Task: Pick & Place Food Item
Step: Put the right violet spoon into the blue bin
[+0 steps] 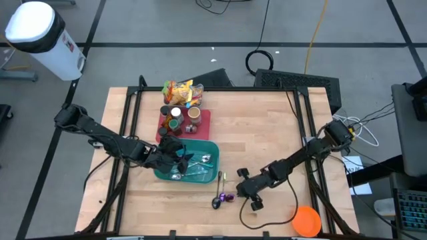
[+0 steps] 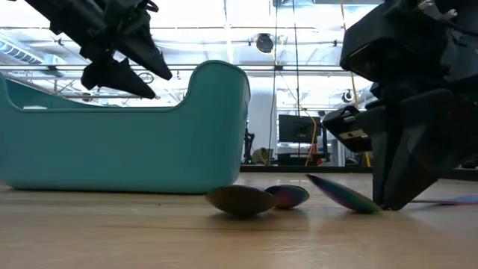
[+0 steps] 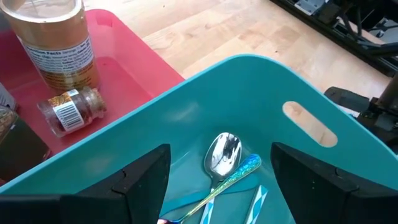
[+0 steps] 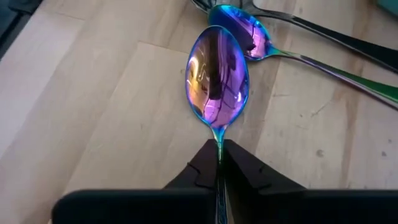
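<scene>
1. Gripping: the right gripper (image 4: 219, 163) has pinched shut on the handle of an iridescent spoon (image 4: 217, 74), which lies on the wooden table (image 1: 267, 133) just beside the teal bin (image 1: 208, 175), its bowl touching a second spoon (image 4: 249, 31).
2. Waiting: the left gripper (image 3: 217, 180) hangs over the teal bin with its jaws wide apart, holding nothing; a spoon (image 3: 224, 155) already lies inside.
3. Judging the step: the pick looks made. Next comes a clean lift, then carrying over the bin's rim without snagging the neighbour.
</scene>
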Controlling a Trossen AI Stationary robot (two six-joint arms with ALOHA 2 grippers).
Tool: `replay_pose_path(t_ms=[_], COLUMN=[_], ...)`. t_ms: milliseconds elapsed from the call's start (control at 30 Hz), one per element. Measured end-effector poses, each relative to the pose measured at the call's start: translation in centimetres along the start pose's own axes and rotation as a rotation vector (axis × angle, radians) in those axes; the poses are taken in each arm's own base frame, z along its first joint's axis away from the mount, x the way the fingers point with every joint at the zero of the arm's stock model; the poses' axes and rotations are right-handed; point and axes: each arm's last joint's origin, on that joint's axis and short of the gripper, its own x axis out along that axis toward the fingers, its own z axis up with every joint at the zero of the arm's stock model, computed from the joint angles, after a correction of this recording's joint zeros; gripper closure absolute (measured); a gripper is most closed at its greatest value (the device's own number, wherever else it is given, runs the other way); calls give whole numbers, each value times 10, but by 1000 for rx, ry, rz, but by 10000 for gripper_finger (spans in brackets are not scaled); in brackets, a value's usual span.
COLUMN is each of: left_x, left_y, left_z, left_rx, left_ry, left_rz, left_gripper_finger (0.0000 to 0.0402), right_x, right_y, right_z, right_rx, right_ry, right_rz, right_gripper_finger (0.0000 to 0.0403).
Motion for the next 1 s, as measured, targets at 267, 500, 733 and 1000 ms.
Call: replay_pose_path(t_ms=[267, 500, 733, 1000], left_x=[0, 0, -1, 15], left_y=[0, -7, -23, -45], left_z=[0, 5, 17, 24], left_rx=[-2, -7, 73, 71], left_ry=[-3, -48, -174, -318], left_rz=[0, -59, -181, -360], left_gripper_finger=[117, 117, 117, 117], right_x=[-17, -67, -94, -108], right_y=[12, 16, -3, -30], right_z=[7, 27, 49, 70], right_rx=[-54, -204, -404, -361], right_ry=[-80, -266, -326, -413], right_rz=[-113, -394, -854, -1054], right_gripper_finger=[400, 402, 402, 402])
